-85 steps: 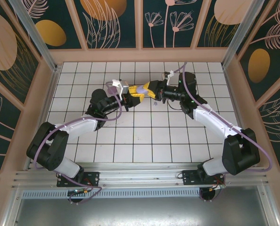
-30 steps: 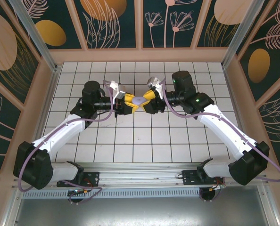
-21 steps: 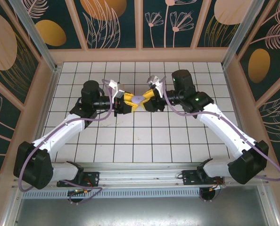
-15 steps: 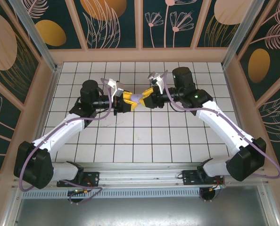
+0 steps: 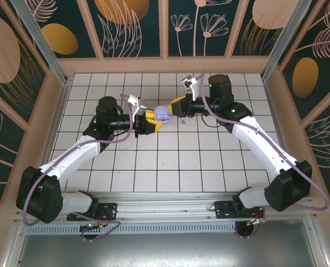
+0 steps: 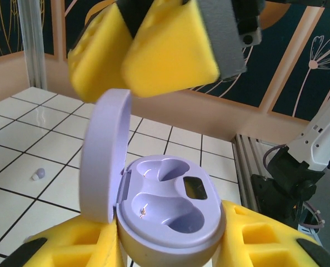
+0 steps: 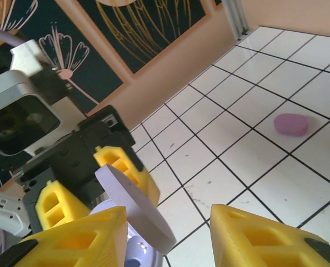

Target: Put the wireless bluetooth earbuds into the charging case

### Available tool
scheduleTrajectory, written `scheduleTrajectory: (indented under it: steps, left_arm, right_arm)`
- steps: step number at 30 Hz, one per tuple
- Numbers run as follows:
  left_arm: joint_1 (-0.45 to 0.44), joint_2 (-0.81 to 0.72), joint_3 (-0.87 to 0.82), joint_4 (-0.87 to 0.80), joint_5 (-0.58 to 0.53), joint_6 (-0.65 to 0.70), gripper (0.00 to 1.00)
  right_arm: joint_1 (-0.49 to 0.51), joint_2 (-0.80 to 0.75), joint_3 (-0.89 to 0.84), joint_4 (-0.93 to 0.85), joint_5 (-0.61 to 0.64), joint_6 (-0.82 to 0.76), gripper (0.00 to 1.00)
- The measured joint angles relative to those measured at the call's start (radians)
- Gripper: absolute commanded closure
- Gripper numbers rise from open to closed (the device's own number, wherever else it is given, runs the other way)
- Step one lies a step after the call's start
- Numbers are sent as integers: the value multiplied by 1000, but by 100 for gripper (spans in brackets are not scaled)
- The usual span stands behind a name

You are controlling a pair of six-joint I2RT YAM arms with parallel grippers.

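Earbud [image 6: 38, 175]: one small lilac piece lying on the white-tiled table [image 5: 170, 167], outside the charging case and clear of both grippers. In the top view it sits on a tile near the case, on the right arm's side. Charging case [image 6: 170, 208]: lilac, oval, held above the table toward the far middle of the tiles. Lid [image 6: 104, 161]: swung open on its hinge and standing roughly upright at one side of the base. Interior: two moulded wells, both bare, with a small dark window set in the face beside them. Left gripper [image 5: 155, 119]: yellow padded jaws closed against the two sides of the case's lower half, carrying it off the table with the wells facing its wrist camera. Right gripper [image 7: 168, 236]: yellow padded jaws partly open with nothing gripped. It hangs just beyond the top edge of the lid, opposite the left gripper; whether a pad touches the lid cannot be told. Arms: white links with purple cables, both reaching inward from the near edge of the table and meeting at the case. Surround: peach-coloured frame and dark panels painted with flower and leaf outlines, standing on three sides of the table.
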Motion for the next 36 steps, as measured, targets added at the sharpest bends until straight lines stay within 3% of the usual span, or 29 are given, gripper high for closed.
scheduleTrajectory:
  steps: [16, 26, 36]
  left_arm:
    - [-3, -23, -28, -39, -94, 46, 97]
    - [-3, -11, -27, -39, -70, 43, 99]
    - [-3, -5, -22, -41, -34, 29, 100]
  right_arm:
    - [-63, -10, -13, 3, 24, 63, 51]
    - [79, -74, -68, -91, 43, -161, 39]
    - [148, -70, -71, -127, 126, -301, 37]
